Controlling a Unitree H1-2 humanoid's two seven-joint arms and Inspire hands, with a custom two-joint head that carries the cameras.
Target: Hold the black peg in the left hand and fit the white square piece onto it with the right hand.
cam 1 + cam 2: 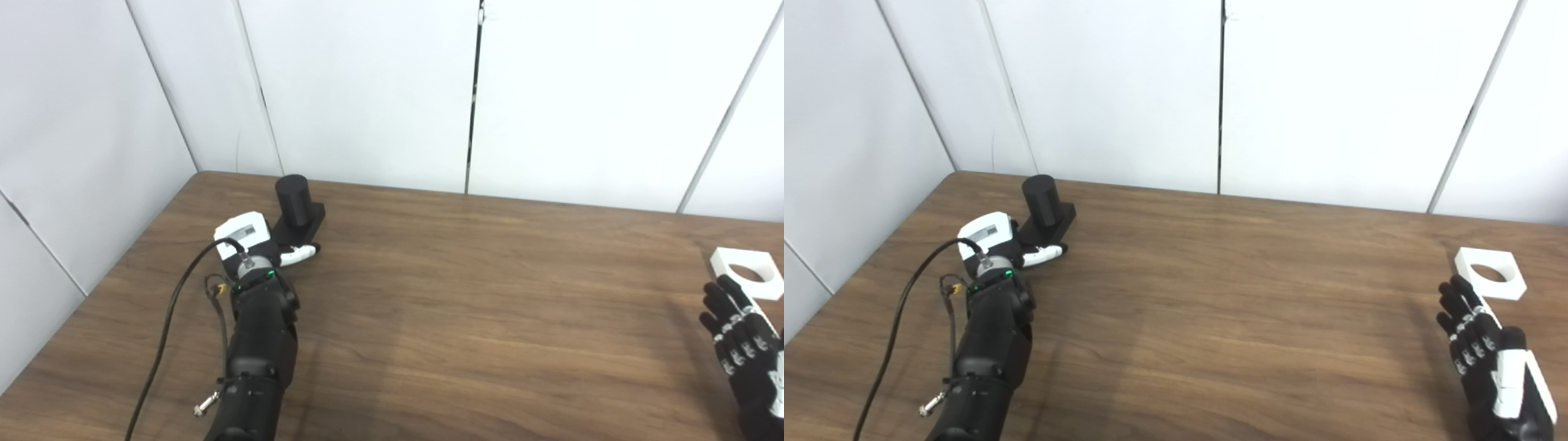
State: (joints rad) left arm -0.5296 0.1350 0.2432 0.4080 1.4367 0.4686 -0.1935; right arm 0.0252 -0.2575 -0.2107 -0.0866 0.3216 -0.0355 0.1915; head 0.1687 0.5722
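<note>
The black peg [293, 199] is a short upright cylinder on a black square base, standing at the far left of the wooden table [465, 306]. My left hand [251, 242] lies against the near side of that base. Its white thumb reaches along the base's front edge and its fingers are hidden, so I cannot tell if it grips. The white square piece [723, 260] with a round hole lies flat at the far right. My right hand [744, 331] is open, fingers stretched out, with the fingertips just in front of the piece's near left corner.
White wall panels stand close behind the table and along its left side. A black cable [165, 331] loops from my left wrist down past the table's near edge. Bare tabletop separates the two hands.
</note>
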